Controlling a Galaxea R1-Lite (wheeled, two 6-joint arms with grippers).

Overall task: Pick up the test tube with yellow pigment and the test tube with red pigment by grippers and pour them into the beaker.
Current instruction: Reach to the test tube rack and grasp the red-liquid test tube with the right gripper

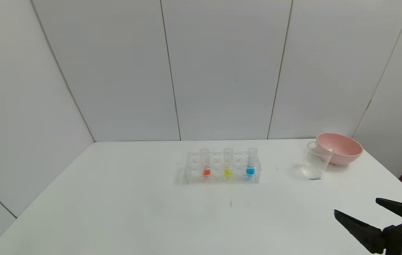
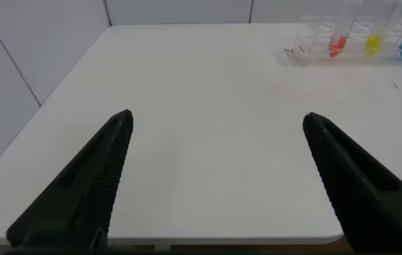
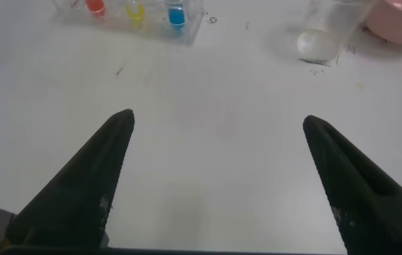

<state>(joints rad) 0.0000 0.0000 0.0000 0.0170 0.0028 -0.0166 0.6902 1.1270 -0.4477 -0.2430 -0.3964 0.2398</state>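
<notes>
A clear rack [image 1: 222, 174] stands mid-table with three upright tubes. The test tube with red pigment [image 1: 205, 163] is on its left, the test tube with yellow pigment [image 1: 228, 163] in the middle, a blue-tipped tube [image 1: 251, 162] on the right. The clear beaker [image 1: 315, 160] stands to the right of the rack. My right gripper [image 1: 355, 206] is open and empty above the table's near right corner, well short of the beaker. My left gripper [image 2: 217, 117] is open and empty at the table's near edge, on the left; it does not show in the head view. The tubes show in both wrist views [image 2: 336, 44] [image 3: 136, 12].
A pink bowl [image 1: 340, 148] sits just behind and right of the beaker, touching or nearly touching it. The white table [image 1: 116, 205] is bounded by grey wall panels behind and on the left. Its right edge runs close to my right arm.
</notes>
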